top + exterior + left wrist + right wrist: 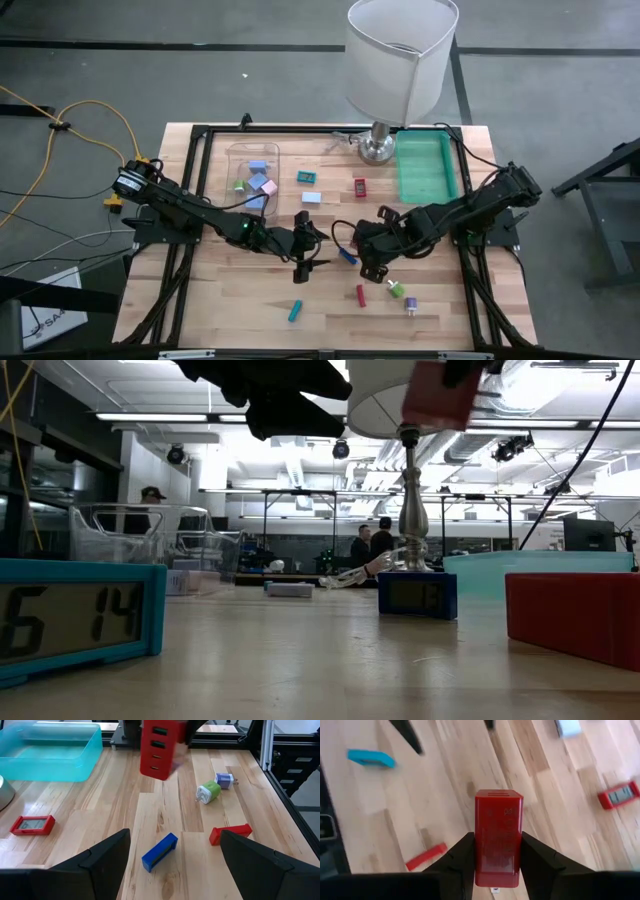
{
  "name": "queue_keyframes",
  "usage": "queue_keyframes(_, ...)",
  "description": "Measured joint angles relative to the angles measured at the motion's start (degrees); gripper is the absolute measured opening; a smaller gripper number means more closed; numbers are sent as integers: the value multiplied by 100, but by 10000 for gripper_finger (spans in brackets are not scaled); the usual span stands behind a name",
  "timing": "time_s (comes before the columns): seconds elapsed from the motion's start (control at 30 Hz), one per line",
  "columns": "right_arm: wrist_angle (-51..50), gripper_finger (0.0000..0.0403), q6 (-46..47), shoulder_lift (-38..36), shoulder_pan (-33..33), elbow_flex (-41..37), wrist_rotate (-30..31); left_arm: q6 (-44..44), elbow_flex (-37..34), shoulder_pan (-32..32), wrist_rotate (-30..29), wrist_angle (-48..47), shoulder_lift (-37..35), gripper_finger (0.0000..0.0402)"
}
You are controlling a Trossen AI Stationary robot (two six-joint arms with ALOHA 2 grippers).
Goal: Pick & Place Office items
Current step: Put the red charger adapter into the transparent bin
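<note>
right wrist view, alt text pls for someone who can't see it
The right gripper has its fingers shut on an upright red block, lifted above the wooden table. A teal piece and a red clock lie below.

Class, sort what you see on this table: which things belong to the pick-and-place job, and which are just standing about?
Job:
red block, held in right pincer
dark blue piece
red bar
green piece
teal tray
clear bin

Standing about:
lamp
yellow cable

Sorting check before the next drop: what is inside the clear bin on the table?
The clear bin holds a few small pieces: light blue blocks, a pink one and a green bit. The left arm crosses its near end, so anything beneath is hidden.
</note>
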Motion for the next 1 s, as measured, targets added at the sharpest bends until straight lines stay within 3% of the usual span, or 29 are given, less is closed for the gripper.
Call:
queue_keyframes(0.27, 914, 116, -390, 0, 146, -49, 502, -1, 0, -1, 2, 0, 0, 301)
queue_keyframes(0.67, 2460, 114, -946, 2, 142, -707, 549, 1, 0, -2, 0, 2, 0, 301)
queue_keyframes(0.9, 2617, 116, -1132, 2, 142, -943, 892, 9, 0, -1, 3, 2, 0, 301)
queue_keyframes(1.0, 2656, 114, -1152, 2, 147, -970, 908, 960, -2, 2, 389, -258, -2, 301)
